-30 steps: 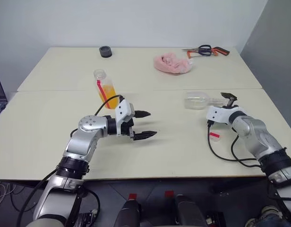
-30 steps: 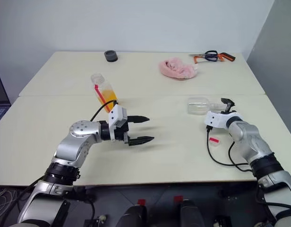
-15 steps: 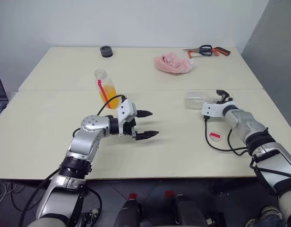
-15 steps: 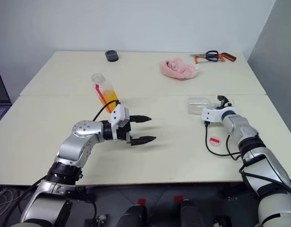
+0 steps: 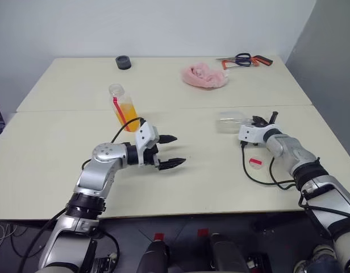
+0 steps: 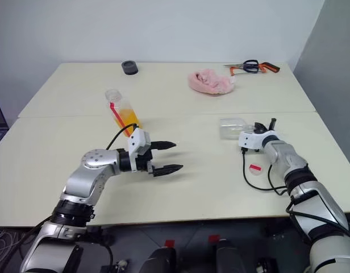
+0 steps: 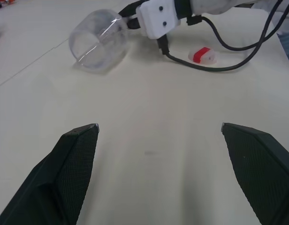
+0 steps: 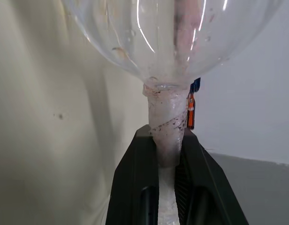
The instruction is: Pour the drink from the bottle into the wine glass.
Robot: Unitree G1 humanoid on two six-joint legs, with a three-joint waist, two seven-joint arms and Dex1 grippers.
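Observation:
The bottle (image 5: 123, 107) stands upright and uncapped at mid-left of the table, its lower half holding the orange drink (image 5: 128, 112). Its red-and-white cap (image 5: 255, 162) lies by my right arm. The wine glass (image 5: 230, 121) lies on its side on the table, bowl toward the left. My right gripper (image 8: 165, 137) is shut on its stem, and the bowl (image 8: 168, 37) shows close ahead in the right wrist view. My left gripper (image 5: 179, 149) hovers open over bare table, in front of the bottle and apart from it, with the glass (image 7: 98, 44) far off beyond its fingertips.
A pink cloth (image 5: 204, 77), scissors and hand tools (image 5: 246, 60) and a small black round object (image 5: 123, 62) lie at the back of the table. A black cable (image 5: 260, 179) loops on the table beside my right forearm.
My right gripper moved in along the table to the lying glass and shut on its stem. My left gripper stays open in about the same spot.

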